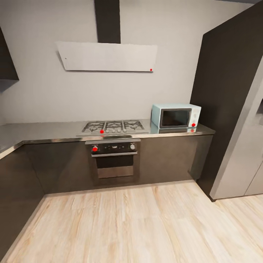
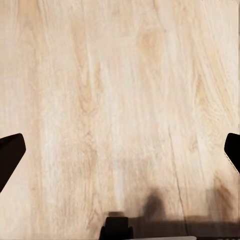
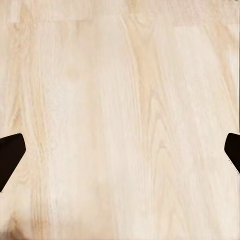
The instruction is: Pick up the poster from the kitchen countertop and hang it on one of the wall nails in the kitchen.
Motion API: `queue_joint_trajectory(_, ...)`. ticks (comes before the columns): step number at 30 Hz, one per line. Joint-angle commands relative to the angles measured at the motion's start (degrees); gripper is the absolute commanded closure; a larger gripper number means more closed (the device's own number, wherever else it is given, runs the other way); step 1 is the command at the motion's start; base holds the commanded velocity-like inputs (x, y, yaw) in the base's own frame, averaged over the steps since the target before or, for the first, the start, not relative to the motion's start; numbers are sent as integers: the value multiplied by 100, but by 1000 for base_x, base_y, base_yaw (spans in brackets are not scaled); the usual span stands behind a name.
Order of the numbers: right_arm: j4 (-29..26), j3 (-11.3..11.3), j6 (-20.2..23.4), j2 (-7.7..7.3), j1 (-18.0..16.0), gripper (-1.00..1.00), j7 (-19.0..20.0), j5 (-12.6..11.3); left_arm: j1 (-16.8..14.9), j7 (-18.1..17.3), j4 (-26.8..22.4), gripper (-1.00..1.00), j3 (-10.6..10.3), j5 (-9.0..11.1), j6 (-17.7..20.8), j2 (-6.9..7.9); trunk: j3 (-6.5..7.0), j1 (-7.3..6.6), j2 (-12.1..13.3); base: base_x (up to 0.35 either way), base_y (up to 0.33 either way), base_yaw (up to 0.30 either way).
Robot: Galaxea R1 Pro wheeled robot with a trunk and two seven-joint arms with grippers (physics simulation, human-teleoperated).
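You're facing the grey table (image 1: pixel 47 130) across the frame's middle, hob (image 1: pixel 113 126) centred on it and a blue microwave (image 1: pixel 176 116) sitting right of centre. Left gripper (image 2: pixel 120 150) and right gripper (image 3: pixel 120 150) are both hanging over the wood floor (image 1: pixel 138 226), jaws spread wide, holding nothing.

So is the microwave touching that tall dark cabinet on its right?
Cannot tell. In the head view the microwave sits close beside the tall dark cabinet, and no gap shows plainly.
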Motion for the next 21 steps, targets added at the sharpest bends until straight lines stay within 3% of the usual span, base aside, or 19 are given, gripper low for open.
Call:
queue_joint_trajectory(1,5,4,-18,-2,-3,-100,1,5,2,0,-10,-100,7,-3,-2,-1,-5,1,-3,74,-260,59)
queue_joint_trajectory(10,5,5,-23,4,-3,-100,-8,36,2,0,-10,-100,7,-3,-4,-2,-5,1,-3,66,-241,191)
queue_joint_trajectory(21,5,11,-32,6,-3,-100,-12,43,2,0,-10,-100,7,-3,-9,5,-5,1,-3,6,-24,277)
